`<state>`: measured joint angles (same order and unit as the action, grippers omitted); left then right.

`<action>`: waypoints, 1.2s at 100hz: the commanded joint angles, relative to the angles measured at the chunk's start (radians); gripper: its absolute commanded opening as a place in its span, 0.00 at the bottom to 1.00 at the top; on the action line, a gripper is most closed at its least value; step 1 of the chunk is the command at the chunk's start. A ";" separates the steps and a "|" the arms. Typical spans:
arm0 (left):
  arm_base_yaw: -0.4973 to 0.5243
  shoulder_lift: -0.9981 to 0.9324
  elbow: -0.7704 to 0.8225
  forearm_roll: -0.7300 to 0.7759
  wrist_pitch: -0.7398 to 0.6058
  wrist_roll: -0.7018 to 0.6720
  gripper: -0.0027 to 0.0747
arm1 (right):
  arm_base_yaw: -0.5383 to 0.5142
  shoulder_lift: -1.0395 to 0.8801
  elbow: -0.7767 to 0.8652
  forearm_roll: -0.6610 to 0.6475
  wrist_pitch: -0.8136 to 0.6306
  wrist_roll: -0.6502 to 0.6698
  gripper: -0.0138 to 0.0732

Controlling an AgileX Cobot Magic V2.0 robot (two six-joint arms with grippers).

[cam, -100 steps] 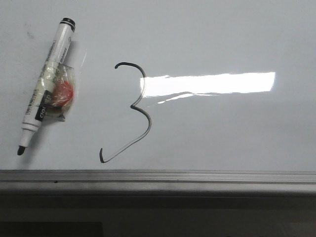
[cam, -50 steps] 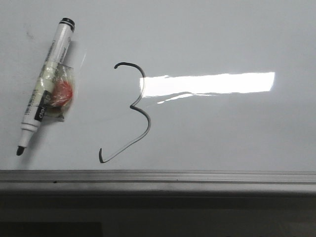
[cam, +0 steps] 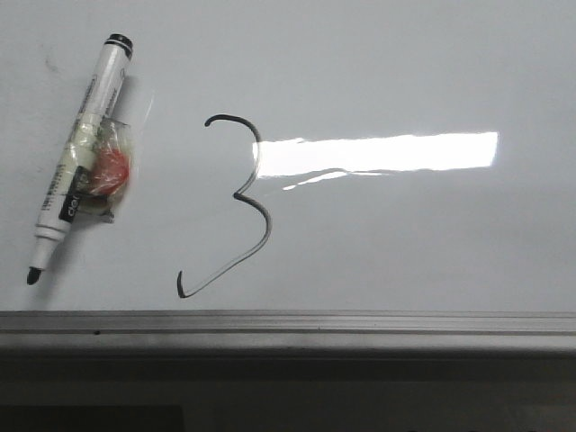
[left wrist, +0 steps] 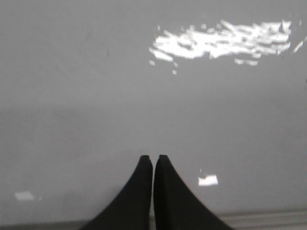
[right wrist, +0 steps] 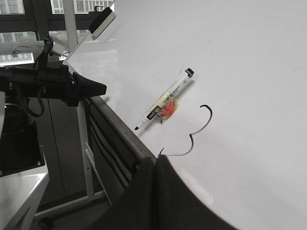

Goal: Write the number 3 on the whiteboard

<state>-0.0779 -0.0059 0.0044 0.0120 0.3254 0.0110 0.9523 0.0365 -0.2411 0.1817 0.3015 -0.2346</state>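
Observation:
The number 3 [cam: 267, 225] is drawn in a thin dark line on the whiteboard [cam: 405, 72], near its grey rail [cam: 360, 321]. It also shows in the right wrist view [right wrist: 191, 139]. Neither gripper shows in the front view. My left gripper [left wrist: 153, 157] is shut and empty over bare whiteboard [left wrist: 96, 72]; in the right wrist view it [right wrist: 98, 87] hangs off the board's edge. My right gripper [right wrist: 156, 158] is shut and empty, by the rail near the 3's tail.
An uncapped white marker [cam: 81, 157] with a clear wrap and a red lump taped to it lies on the board left of the 3, tip toward the rail; it also shows in the right wrist view [right wrist: 165, 103]. A bright light reflection [cam: 378, 153] lies right of the 3.
The marker and the 3 have shifted together a few pixels to the left in the front view. Nothing else differs.

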 commanded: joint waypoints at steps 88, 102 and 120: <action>0.005 -0.024 0.034 -0.012 -0.040 -0.011 0.01 | -0.007 0.010 -0.027 -0.009 -0.083 -0.004 0.10; 0.005 -0.024 0.034 -0.012 -0.040 -0.011 0.01 | -0.007 0.010 -0.026 -0.009 -0.083 -0.004 0.10; 0.005 -0.024 0.034 -0.012 -0.040 -0.011 0.01 | -0.007 0.010 -0.026 -0.011 -0.171 -0.004 0.10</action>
<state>-0.0757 -0.0059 0.0044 0.0088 0.3357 0.0103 0.9523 0.0365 -0.2411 0.1817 0.2737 -0.2347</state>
